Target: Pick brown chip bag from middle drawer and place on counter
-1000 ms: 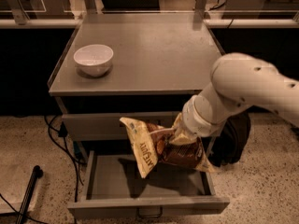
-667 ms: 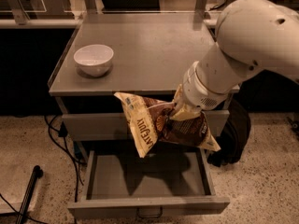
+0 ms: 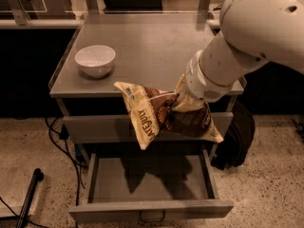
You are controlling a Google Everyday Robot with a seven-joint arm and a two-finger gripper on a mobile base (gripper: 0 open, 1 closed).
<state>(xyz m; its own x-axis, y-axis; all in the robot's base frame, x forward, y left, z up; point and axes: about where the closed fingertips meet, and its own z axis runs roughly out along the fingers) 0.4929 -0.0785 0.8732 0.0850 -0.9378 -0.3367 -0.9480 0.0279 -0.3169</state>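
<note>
The brown chip bag point(image 3: 164, 118) hangs in the air in front of the counter's front edge, above the open middle drawer point(image 3: 151, 184). It is dark brown with cream ends, lettering on the left cream side. My gripper point(image 3: 179, 100) grips the bag's upper part; the white arm covers most of it. The drawer is pulled out, its grey floor bare under the bag's shadow. The counter point(image 3: 152, 51) lies just behind and above the bag.
A white bowl point(image 3: 95, 60) stands on the counter's left front. A closed grey drawer front point(image 3: 95, 127) sits under the counter. Cables point(image 3: 61, 141) and a dark pole point(image 3: 28, 194) lie on the floor at left. A dark bag point(image 3: 237, 137) leans at right.
The arm has risen and carried the chip bag up from just above the drawer to the level of the counter's front edge.
</note>
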